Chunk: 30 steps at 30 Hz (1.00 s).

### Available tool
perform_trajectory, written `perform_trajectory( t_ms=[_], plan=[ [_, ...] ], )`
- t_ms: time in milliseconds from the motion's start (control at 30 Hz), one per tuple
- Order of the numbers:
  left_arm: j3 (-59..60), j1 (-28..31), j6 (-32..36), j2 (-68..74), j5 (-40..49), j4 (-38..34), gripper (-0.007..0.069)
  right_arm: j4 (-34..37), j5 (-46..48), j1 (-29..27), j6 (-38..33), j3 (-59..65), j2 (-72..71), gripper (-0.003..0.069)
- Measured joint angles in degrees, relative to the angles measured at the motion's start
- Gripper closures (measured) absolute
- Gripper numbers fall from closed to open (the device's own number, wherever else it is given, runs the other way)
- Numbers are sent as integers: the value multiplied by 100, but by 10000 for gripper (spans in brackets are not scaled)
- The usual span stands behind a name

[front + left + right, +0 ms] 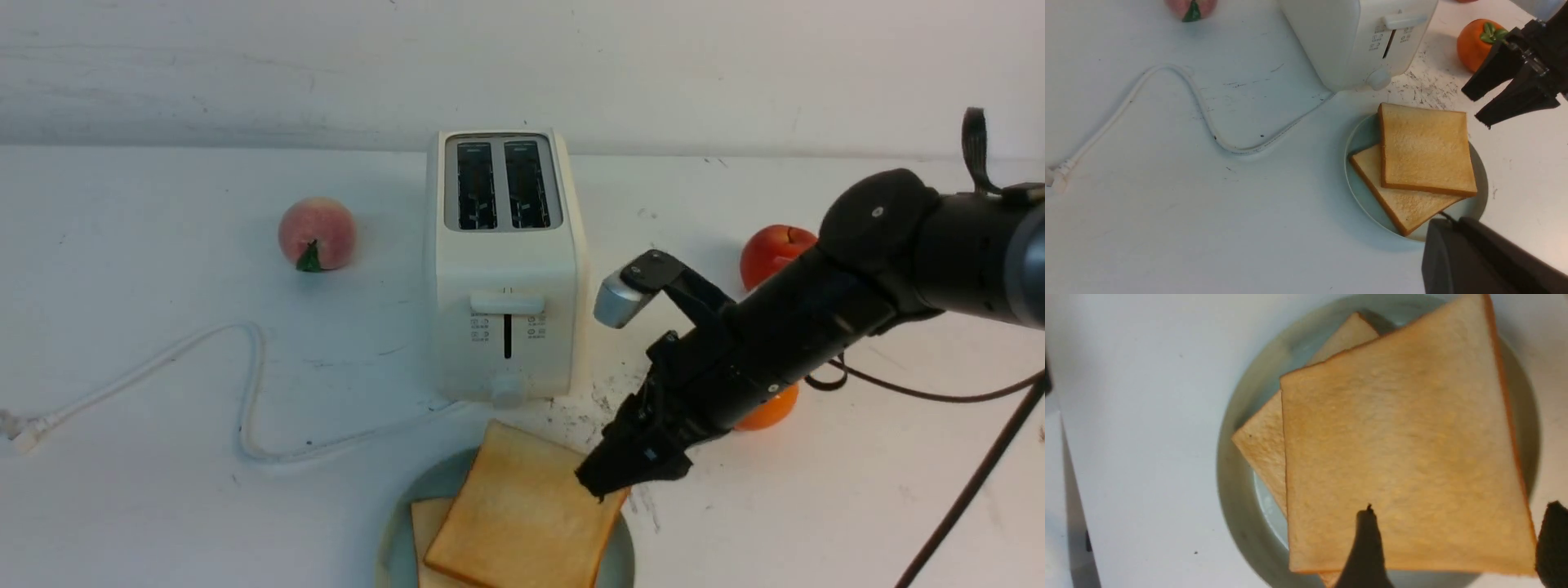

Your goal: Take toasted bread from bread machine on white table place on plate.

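The right arm [816,318] is matte black, with a rounded joint and small screws. A silver cylinder [618,304] juts out; black cables [980,474] trail.

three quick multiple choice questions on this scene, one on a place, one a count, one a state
1. Where does the top toast lie?
A) in the toaster
B) on the other slice, on the plate
C) on the bare table

2. How many slices are on the plate?
A) one
B) two
C) three

3. The right gripper is:
A) shut on toast
B) shut and empty
C) open

Answers: B, the slices overlap on the plate; B, two show in both wrist views; C, its fingers stand apart, holding nothing.
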Motion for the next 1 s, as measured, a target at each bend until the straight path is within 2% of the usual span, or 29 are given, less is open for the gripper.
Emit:
perform_trajectory(
  t_ms=[200, 367, 400, 433, 500, 600, 667, 800, 867, 933, 1000],
  plan=[
    [0, 0, 0, 0, 40, -2, 638, -659, 158, 0, 609, -451, -554, 138],
    [0, 0, 0, 0, 35, -2, 638, -1544, 678, 0, 1574, -996, -1282, 215],
    [0, 0, 0, 0, -7, -2, 638, -1830, 820, 0, 2095, -1183, -1598, 268],
    [0, 0, 0, 0, -14, -2, 638, -1912, 863, 0, 2255, -1232, -1696, 286],
    [38, 0, 0, 0, -281, -2, 638, -2477, 940, 0, 3360, -1464, -2443, 442],
    [139, 0, -5, 0, -577, -2, 638, -2978, 916, 0, 4238, -1467, -3204, 605],
    [298, 0, -5, 0, -873, -12, 638, -3375, 822, 0, 4860, -1333, -3863, 669],
    [571, 0, -11, 0, -1283, -93, 638, -3868, 478, 0, 5526, -827, -4820, 675],
    [883, 0, -22, 0, -1750, -204, 638, -4286, -36, 0, 6017, 5, -5785, 673],
    [1017, 0, -22, 0, -1945, -255, 638, -4422, -324, 0, 6171, 368, -6150, 672],
    [1250, 0, -22, 0, -2322, -380, 638, -4731, -907, 0, 6490, 1329, -7040, 669]
  ],
)
